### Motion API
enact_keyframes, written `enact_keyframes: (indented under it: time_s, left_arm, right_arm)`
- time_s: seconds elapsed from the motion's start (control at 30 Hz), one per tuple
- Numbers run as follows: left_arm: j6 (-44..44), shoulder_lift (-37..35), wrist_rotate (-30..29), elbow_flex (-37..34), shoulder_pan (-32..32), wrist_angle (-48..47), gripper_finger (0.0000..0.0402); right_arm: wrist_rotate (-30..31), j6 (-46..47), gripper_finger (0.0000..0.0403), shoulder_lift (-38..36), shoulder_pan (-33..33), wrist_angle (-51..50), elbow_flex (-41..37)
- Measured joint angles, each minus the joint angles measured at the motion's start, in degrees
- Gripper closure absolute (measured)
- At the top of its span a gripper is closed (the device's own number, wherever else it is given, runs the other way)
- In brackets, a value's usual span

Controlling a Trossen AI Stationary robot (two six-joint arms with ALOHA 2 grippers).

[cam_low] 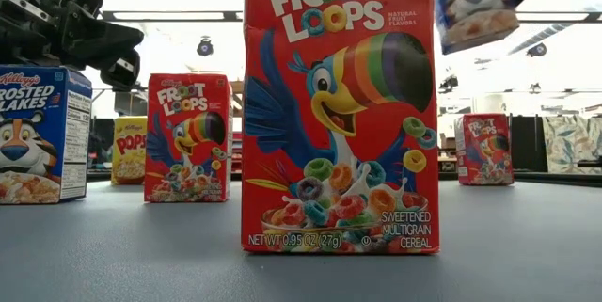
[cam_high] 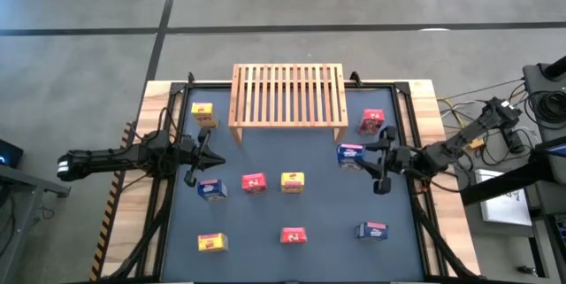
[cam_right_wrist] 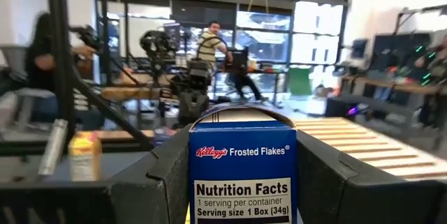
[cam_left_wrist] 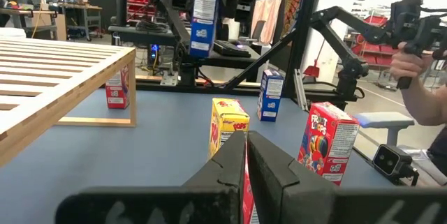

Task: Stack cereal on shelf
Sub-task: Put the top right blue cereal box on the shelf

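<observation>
On the left side of the counter (cam_high: 265, 253), the left gripper (cam_high: 205, 157) hovered with its fingers pressed together and nothing between them, pointing toward the middle; a yellow box (cam_high: 202, 113) stood near the far-left corner by the shelf leg, and a blue box (cam_high: 211, 189) sat just beside the gripper on its near side. The shelf (cam_high: 287, 95) stood at the middle of the far edge, its slatted top bare, with its long axis running left to right along that edge. A red box (cam_high: 254, 182) and a second yellow box (cam_high: 293, 180) stood side by side at the counter's centre, with three more boxes spread near the front edge. On the right, the right gripper (cam_high: 378, 167) was pinching a blue Frosted Flakes box (cam_right_wrist: 242, 175), held upright and lifted clear of the counter in the low view. From that gripper the shelf lay toward the far edge and to the left, with a red box (cam_high: 370, 122) standing near the shelf's right leg. The right arm was the nearer one for the placement, reaching in from the right edge with its forearm roughly level. The coming move probably called for a lift above the slats, then a sweep toward the far edge.
</observation>
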Motion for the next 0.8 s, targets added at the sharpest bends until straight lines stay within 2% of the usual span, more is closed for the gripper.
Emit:
enact_keyframes:
  time_s: [0.1, 0.23, 0.43, 0.8]
  left_arm:
    - [-0.01, 0.00, -0.02, 0.01, -0.01, 0.00, 0.0402]
    - [0.00, 0.00, -0.02, 0.00, -0.02, 0.00, 0.0402]
    - [0.00, 0.00, -0.02, 0.02, -0.02, -0.02, 0.0402]
    - [0.00, 0.01, -0.01, 0.02, -0.01, 0.00, 0.0402]
  right_arm:
    - [-3.20, -2.68, 0.0218, 2.95, -3.01, 5.35, 0.00]
    - [-12.31, -1.57, 0.0219, 6.04, -8.58, 7.70, 1.48]
    - [-22.85, 0.63, 0.0219, 12.34, -16.75, 6.24, 4.86]
    - [-41.81, -0.90, 0.0221, 22.04, -29.52, 6.76, 13.88]
